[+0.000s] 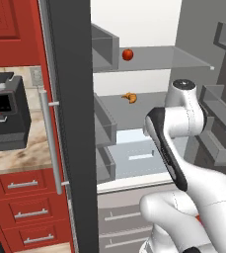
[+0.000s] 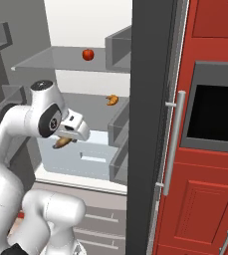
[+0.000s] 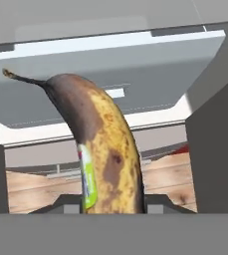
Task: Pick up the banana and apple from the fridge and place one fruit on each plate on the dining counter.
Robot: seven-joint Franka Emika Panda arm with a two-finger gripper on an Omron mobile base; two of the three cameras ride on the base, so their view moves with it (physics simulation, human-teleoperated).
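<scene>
Banana (image 3: pixel 103 149) clamped in gripper (image 2: pixel 65 139); apple (image 1: pixel 128 54) and croissant (image 1: pixel 130 98) on fridge (image 1: pixel 75 123) shelves

Both base cameras sit behind the arm and look forward into the open fridge (image 1: pixel 149 64), one from its left and one from its right, sharing its shelves and the white drawer (image 2: pixel 85 154). The hand camera hangs close in front of that drawer, facing it, seemingly tilted downward.
</scene>
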